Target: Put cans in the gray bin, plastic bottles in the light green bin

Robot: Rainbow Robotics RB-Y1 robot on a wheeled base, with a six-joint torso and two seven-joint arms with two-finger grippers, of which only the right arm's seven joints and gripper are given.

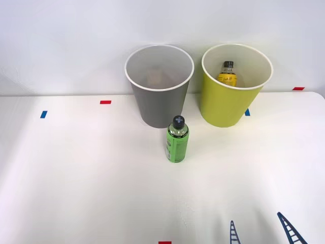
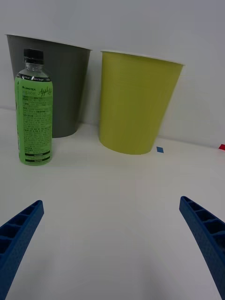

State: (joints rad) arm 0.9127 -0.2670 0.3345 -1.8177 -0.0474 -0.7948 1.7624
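Front view: the green bottle [image 1: 177, 139] stands upright on the white table [image 1: 81, 178], just in front of the gray bin [image 1: 158, 86] and apart from it. Inside the gray bin a dim reddish shape lies low (too blurred to name). The yellow-orange bottle [image 1: 227, 72] stands inside the light green bin [image 1: 233, 86], which is beside the gray one. The right gripper [image 1: 261, 231] is near the table's front edge, its blue fingers [image 2: 206, 234] spread wide and holding nothing. Between it and the green bottle is bare table. Small red and blue tape marks [image 1: 105, 102] lie on the table.
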